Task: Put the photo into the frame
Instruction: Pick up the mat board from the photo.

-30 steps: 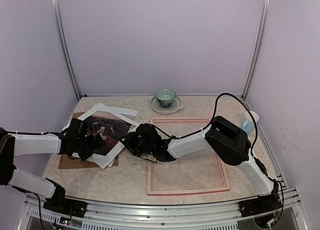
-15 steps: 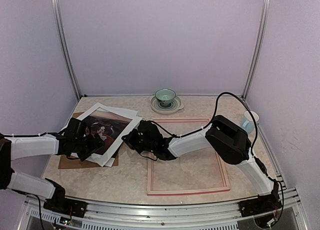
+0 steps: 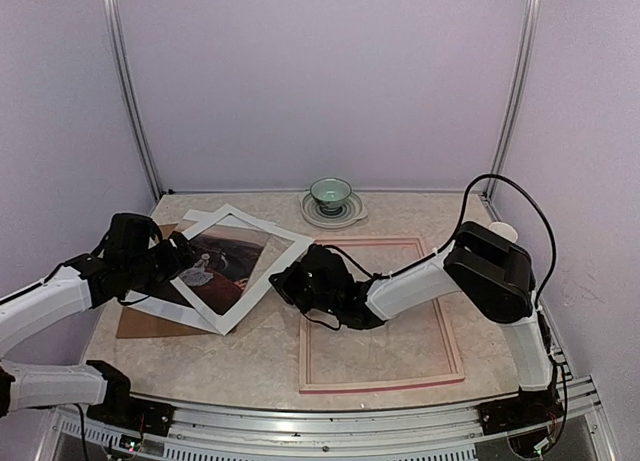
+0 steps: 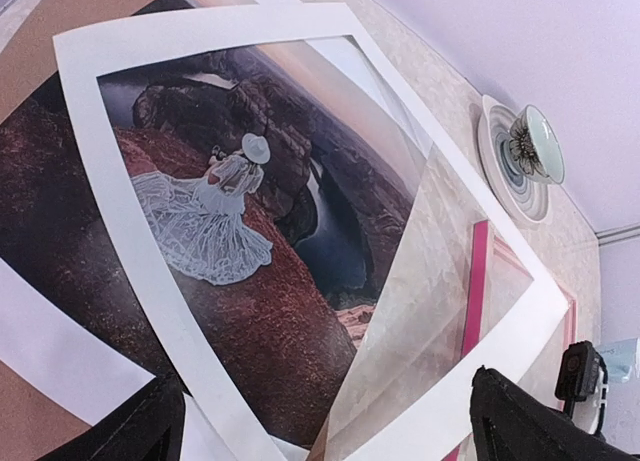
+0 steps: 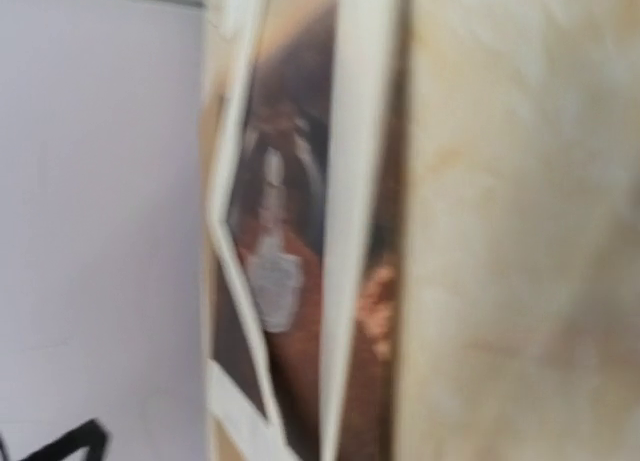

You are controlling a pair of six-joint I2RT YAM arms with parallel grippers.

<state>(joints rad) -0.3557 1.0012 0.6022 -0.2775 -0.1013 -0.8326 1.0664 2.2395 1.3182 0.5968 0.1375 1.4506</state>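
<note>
The photo [image 3: 215, 266], a figure in a white dress on brown rock, lies at the left on a brown backing board [image 3: 150, 319]. A white mat border [image 3: 270, 226] sits skewed over it, its right corner reaching toward the pink frame [image 3: 380, 384]. My right gripper [image 3: 290, 281] is shut on the mat's near right edge. My left gripper [image 3: 160, 261] hovers open over the stack's left side, holding nothing. In the left wrist view the photo [image 4: 250, 241] shows through the mat [image 4: 200, 36], with the frame's rail [image 4: 477, 281] beyond. The right wrist view is blurred and shows the mat edge [image 5: 350, 231].
A green cup on a saucer [image 3: 332, 196] stands at the back centre. A pale blue cup [image 3: 497, 243] sits by the right wall, behind the right arm. Another white sheet [image 3: 200, 219] pokes out behind the mat.
My right gripper closed on the mat's edge and drew it a little to the right, still over the photo. My left arm pulled back to the left and rose off the stack.
</note>
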